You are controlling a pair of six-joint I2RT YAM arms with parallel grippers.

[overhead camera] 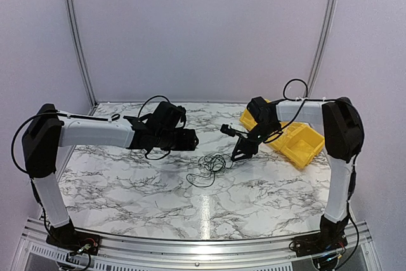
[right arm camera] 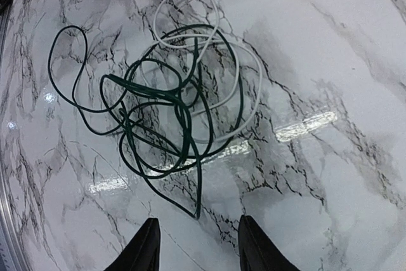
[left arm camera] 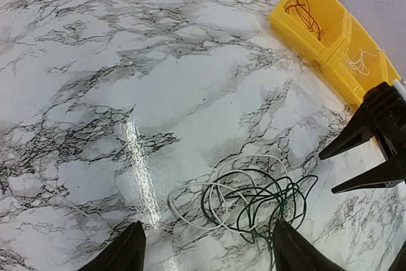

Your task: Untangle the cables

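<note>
Fingertips (right arm camera: pixel 144 249) of the right gripper (right arm camera: pixel 200 249) stand spread at the bottom of its wrist view with nothing between them: it is released and empty. Just ahead of them, on the marble table (right arm camera: pixel 330 176), lie the cables (right arm camera: pixel 181 103), heaped into one loose, roundish tangle. The green cable (right arm camera: pixel 198 188) fills the heap's near and left side. A bend in it runs almost straight back toward the gap between these fingers, so it lies across the line along which they close. The white cable (right arm camera: pixel 257 93) loops over the far and right side.

The left gripper (left arm camera: pixel 209 252) is likewise spread and holding nothing. From it the tangle sits ahead and off toward its right finger.

Judging by the top view, the right gripper is lower and nearer the heap. That green bend looks like the strand best placed for a first pinch.
</note>
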